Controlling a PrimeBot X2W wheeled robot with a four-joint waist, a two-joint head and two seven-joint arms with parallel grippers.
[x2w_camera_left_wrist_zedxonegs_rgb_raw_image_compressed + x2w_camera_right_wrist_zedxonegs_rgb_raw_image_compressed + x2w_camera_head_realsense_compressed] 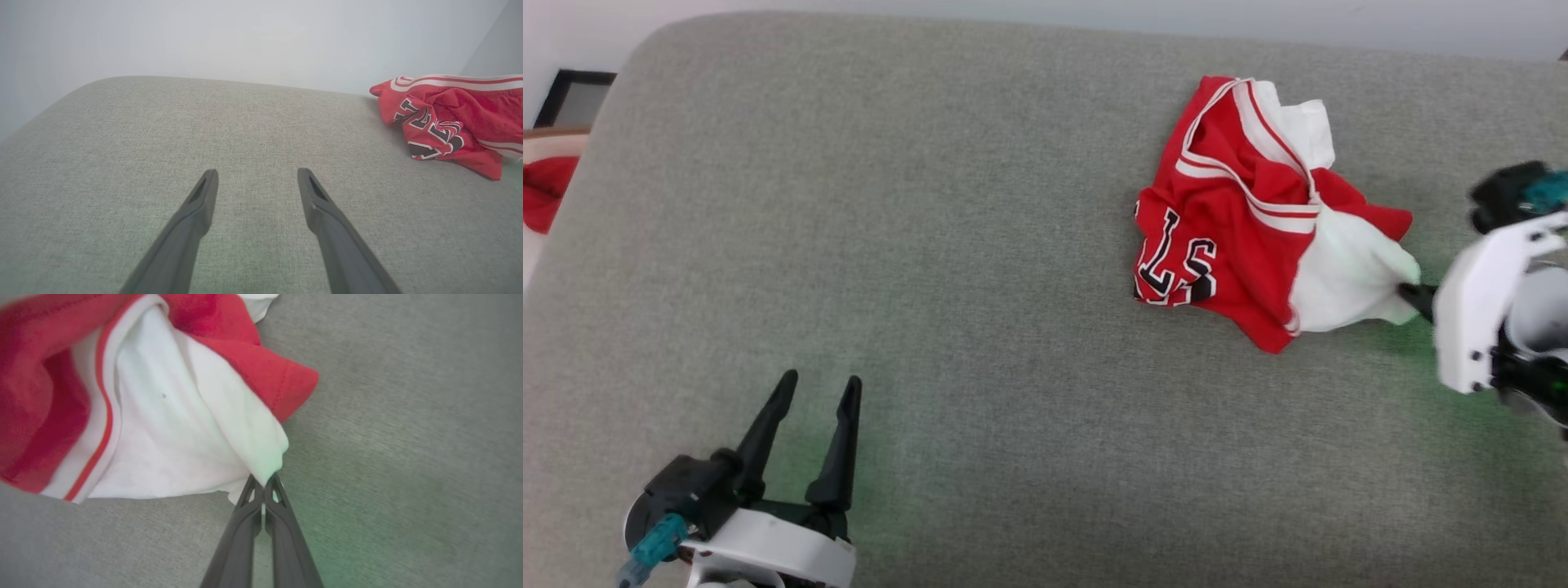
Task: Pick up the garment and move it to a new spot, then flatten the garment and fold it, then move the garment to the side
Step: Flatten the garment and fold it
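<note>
The garment (1241,220) is a crumpled red jersey with white sleeves, striped trim and black numerals, lying on the right part of the grey cushion (931,245). My right gripper (1413,294) comes in from the right edge and is shut on the tip of a white sleeve; in the right wrist view the two dark fingers pinch the white cloth (265,465) at the gripper (265,482). My left gripper (821,388) stands open at the lower left, far from the garment, with nothing between its fingers. In the left wrist view that gripper (257,175) hovers over bare cushion, the garment (449,118) off to the right.
A plain red cloth bundle (546,192) lies on a pale surface past the cushion's left edge, below a dark-framed object (572,96). The cushion's rounded far edge meets a pale wall (1094,12).
</note>
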